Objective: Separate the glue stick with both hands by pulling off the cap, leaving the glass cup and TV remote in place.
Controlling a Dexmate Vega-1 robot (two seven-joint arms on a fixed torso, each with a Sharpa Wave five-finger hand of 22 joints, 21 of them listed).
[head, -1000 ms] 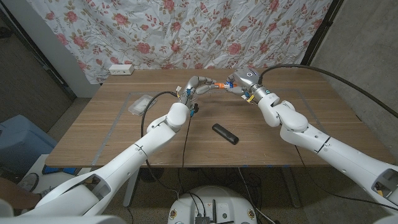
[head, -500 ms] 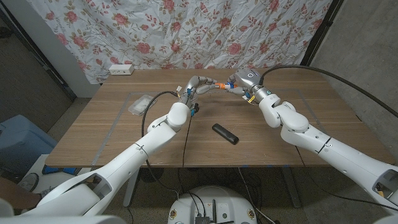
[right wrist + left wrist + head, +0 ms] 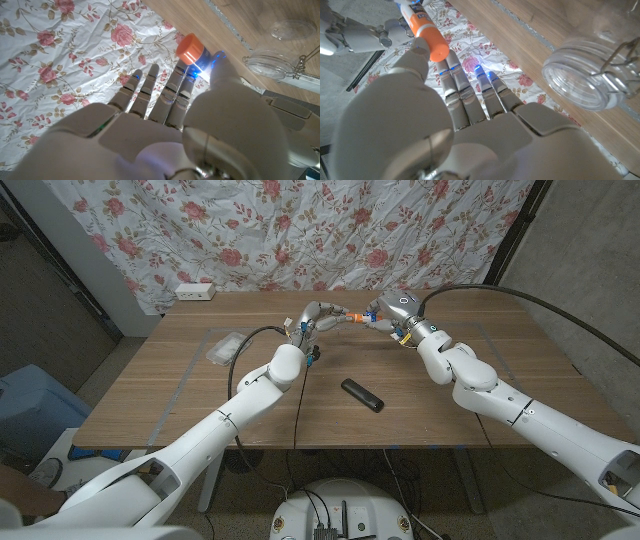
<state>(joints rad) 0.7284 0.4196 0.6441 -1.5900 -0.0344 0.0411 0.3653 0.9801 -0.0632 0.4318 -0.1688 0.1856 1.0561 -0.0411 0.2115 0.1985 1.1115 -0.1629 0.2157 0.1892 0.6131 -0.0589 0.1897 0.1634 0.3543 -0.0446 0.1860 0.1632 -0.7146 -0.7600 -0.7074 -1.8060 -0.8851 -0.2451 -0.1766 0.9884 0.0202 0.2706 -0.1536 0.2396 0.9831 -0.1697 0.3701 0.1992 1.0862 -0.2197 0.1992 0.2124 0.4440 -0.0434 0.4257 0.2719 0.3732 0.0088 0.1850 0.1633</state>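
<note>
Both arms reach toward twelve o'clock and meet above the far table. The left hand [image 3: 318,317] and right hand [image 3: 385,311] each grip the glue stick [image 3: 351,317] between them.

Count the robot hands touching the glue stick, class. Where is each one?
2. The left hand holds one end of the glue stick; the right hand holds the other end, both raised above the table's far side.

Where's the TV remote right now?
In the head view, the TV remote lies on the wooden table, near its front middle, between the two arms and nearer the camera than the raised glue stick.
</note>
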